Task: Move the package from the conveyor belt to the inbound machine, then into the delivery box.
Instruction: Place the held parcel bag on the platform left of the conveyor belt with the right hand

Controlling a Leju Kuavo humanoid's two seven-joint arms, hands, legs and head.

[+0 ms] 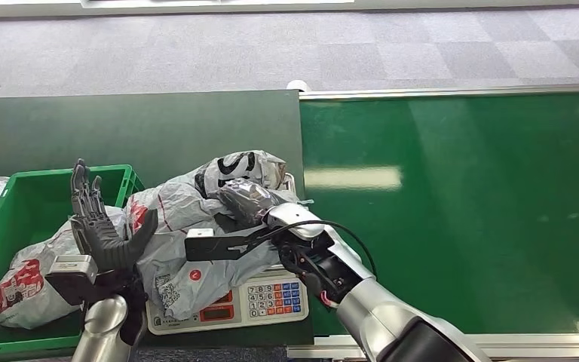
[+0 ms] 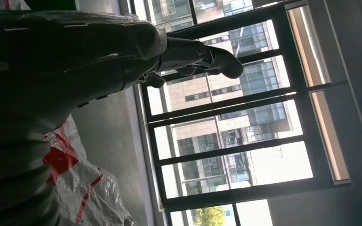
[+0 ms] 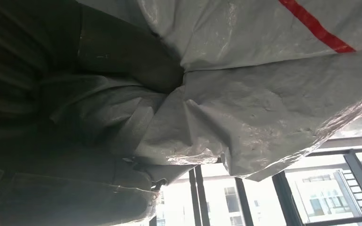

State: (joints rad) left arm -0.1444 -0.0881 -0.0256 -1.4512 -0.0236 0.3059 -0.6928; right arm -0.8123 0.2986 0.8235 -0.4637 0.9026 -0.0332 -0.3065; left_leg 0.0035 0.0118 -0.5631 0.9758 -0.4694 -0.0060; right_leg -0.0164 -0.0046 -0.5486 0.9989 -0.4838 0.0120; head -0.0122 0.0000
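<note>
My right hand (image 1: pixel 247 202) is clenched on the grey package (image 1: pixel 196 226), fingers dug into the crumpled plastic on its upper right side. The package lies on the weighing scale (image 1: pixel 260 302), draping over it toward the green crate (image 1: pixel 15 204). My left hand (image 1: pixel 98 226) stands released, fingers upright, touching the package's left edge.
</note>
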